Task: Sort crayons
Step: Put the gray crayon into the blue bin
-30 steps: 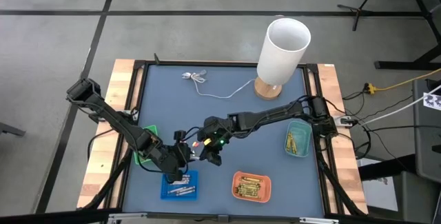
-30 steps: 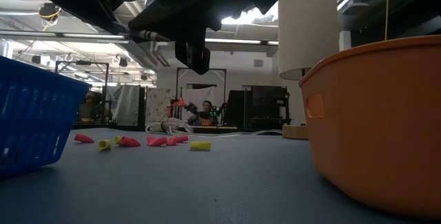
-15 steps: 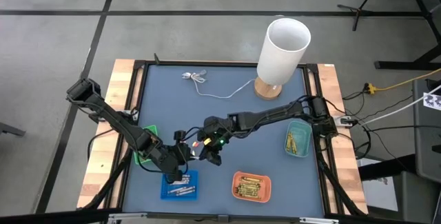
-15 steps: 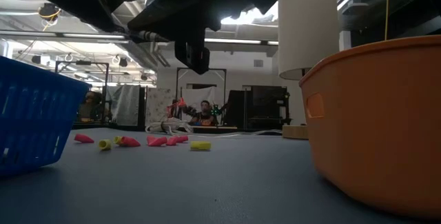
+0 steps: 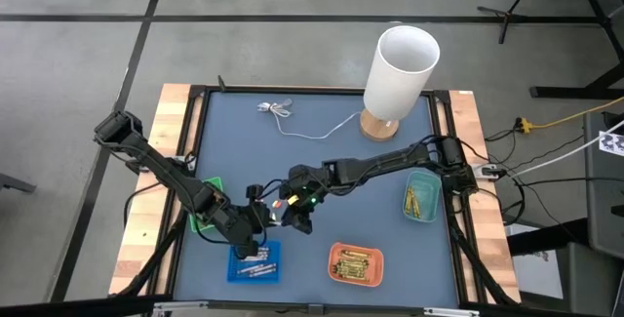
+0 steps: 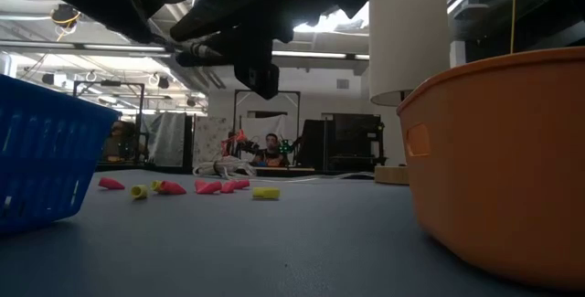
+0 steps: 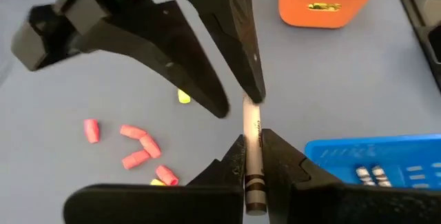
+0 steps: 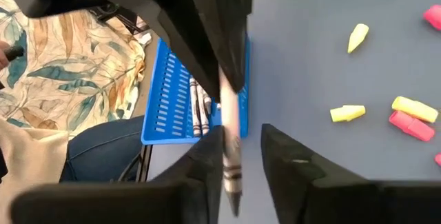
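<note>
A grey crayon (image 7: 251, 156) is clamped by the left pincer (image 7: 252, 158) above the counter (image 5: 322, 161); the right pincer (image 8: 241, 158) is parted beside it. Light, stiff, likely brittle: best gripped mid-length.

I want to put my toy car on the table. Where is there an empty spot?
The widest bare blue patch lies between the white cable, the lamp and the table's left edge. A smaller gap sits between the blue tray and the orange tray. The middle is crowded: both tools meet there over scattered eraser caps.
</note>
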`<state>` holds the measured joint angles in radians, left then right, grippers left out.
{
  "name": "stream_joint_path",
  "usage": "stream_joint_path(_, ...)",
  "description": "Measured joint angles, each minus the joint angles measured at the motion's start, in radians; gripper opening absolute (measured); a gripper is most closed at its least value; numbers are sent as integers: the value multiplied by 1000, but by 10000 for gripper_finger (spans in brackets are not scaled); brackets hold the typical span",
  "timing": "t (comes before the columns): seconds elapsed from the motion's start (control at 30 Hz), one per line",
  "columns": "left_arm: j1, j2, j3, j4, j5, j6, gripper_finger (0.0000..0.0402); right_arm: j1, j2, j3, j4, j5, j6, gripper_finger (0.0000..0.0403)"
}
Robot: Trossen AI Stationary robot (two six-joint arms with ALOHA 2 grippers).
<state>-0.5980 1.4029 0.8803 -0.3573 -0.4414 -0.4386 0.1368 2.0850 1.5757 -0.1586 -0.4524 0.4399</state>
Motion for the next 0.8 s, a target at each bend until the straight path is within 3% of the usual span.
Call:
stream_joint_path(0.13,-4,0,0,0,87,-48,11,-2,-1,1,-65,-25,0,120)
stream_joint_path(0.33,-52,0,0,6,232,-183,11,2,-1,1,-200,-38,-29,115)
stream_joint_path(0.7,-196,-1,3,41,171,-310,12,35,1,0,-287,25,-53,111)
stream_joint_path(0.8,-211,-2,1,29,202,-342,12,48,1,-2,-289,23,-55,111)
